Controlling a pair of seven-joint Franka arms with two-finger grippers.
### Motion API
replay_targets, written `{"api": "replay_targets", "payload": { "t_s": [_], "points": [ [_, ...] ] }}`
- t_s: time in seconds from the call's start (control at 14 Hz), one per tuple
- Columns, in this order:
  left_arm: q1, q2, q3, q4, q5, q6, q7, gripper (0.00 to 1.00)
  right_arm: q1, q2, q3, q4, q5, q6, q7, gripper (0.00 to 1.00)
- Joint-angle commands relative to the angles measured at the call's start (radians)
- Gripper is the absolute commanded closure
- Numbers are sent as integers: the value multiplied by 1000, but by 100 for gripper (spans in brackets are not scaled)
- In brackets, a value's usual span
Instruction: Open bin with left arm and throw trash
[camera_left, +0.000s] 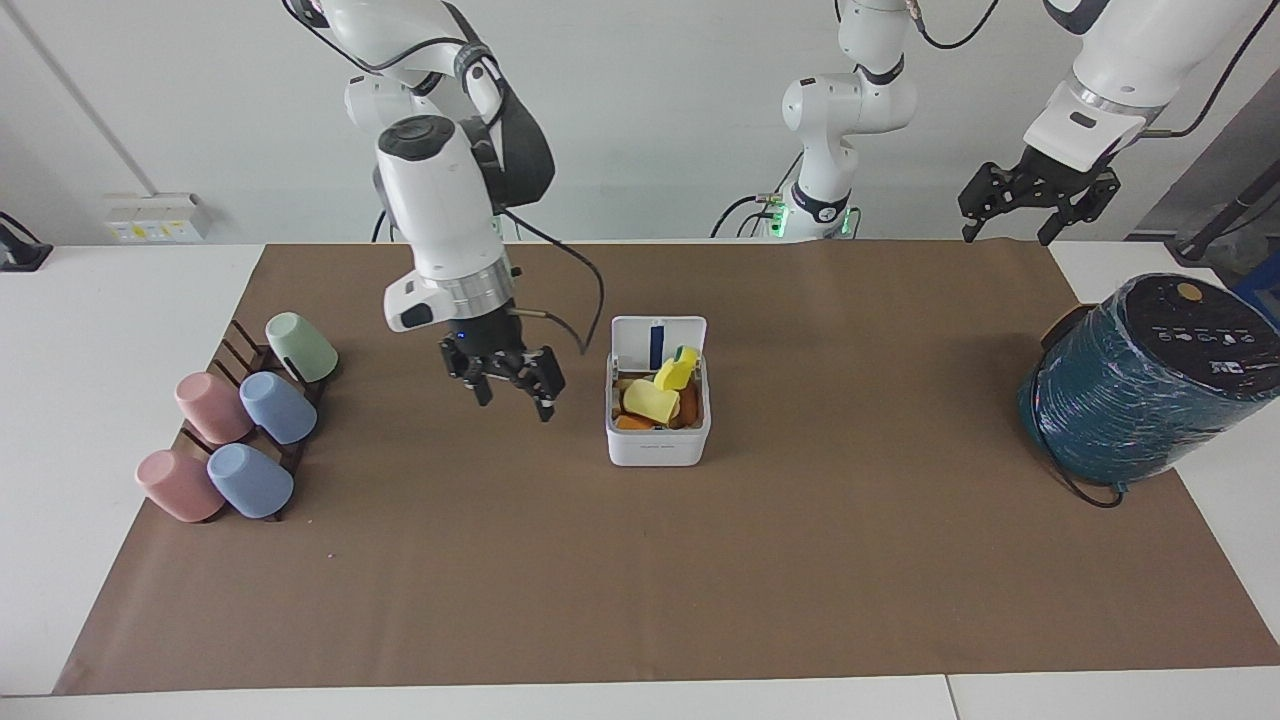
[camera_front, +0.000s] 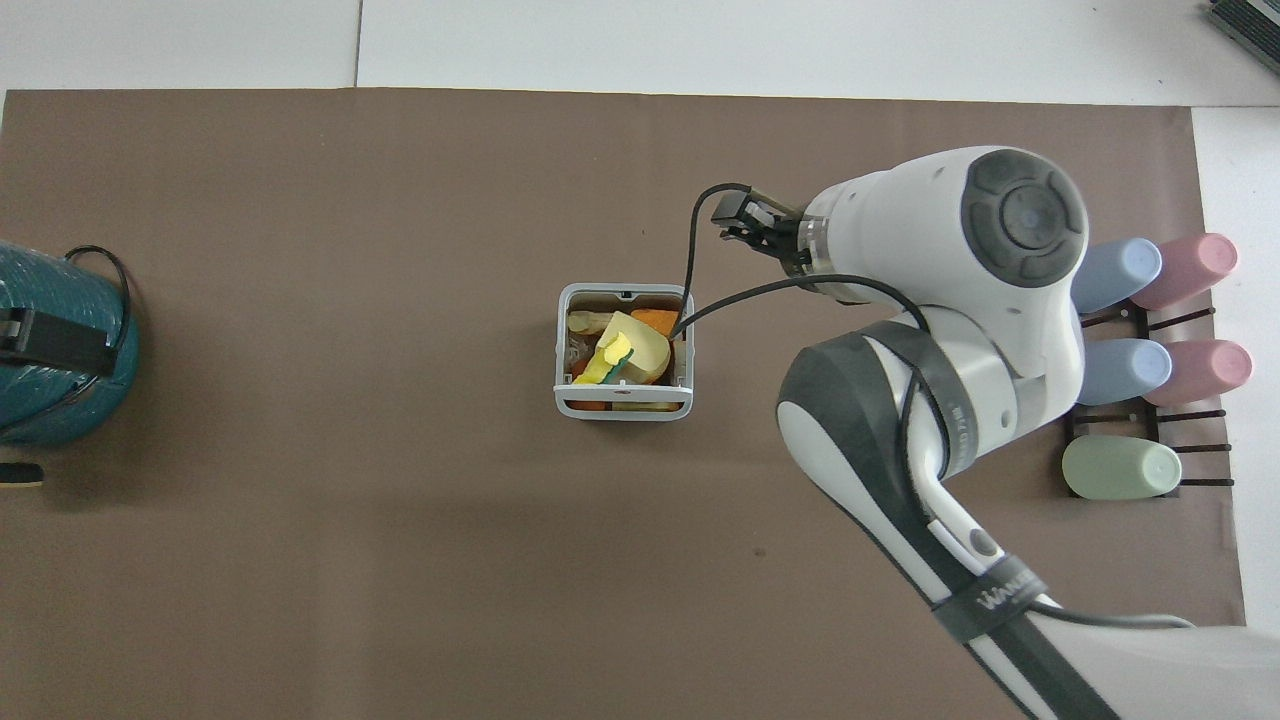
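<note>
One camera sits high across the tabletop (camera_left: 640, 600), facing the robots. The other looks steeply down from above their end. Both share the bin (camera_left: 657, 440) at the middle.

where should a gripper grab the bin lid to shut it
Take the bin lid by its free top edge, coming down from above on the side nearer the robots. It stands upright, hinged at the bin's rim, so that edge is the only exposed part; the trash fills the box in front of it.
</note>
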Motion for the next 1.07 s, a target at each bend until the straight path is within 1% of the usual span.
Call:
{"api": "replay_targets", "payload": {
  "t_s": [0.0, 0.07, 0.21, 0.43, 0.5, 0.57, 0.71, 0.79, 0.93, 1.0],
  "points": [
    [-13, -22, 9, -21, 19, -1, 1, 0, -89, -48, 12, 16, -31, -92, -201, 0],
    [-11, -22, 11, -21, 19, -1, 1, 0, -106, -55, 11, 40, -32, -150, -245, 0],
    [-10, -22, 11, -22, 19, -6, 1, 0, -126, -75, 8, 80, -32, -258, -266, 0],
    [-10, -22, 11, -21, 19, -3, 1, 0, -155, -144, 8, 83, -31, -359, -277, 0],
    [-10, -20, 9, -21, 19, -3, 1, 0, -147, -158, -11, 85, -25, -391, -295, 0],
    [-10, -22, 9, -21, 19, -3, 1, 0, -117, -176, -61, 96, -20, -434, -313, 0],
    [-10, -22, 11, -21, 19, -3, 1, 0, 1, -202, -212, 119, -6, -508, -355, 0],
    [-10, -22, 11, -21, 19, -3, -1, 0, 29, -230, -257, 117, 3, -533, -390, 0],
    [-10, -22, 11, -21, 19, -5, 3, 0, 35, -267, -310, 119, 5, -606, -474, 0],
    [-11, -20, 11, -21, 19, -3, 4, 0, 37, -275, -311, 120, 3, -626, -497, 0]
  ]
}}
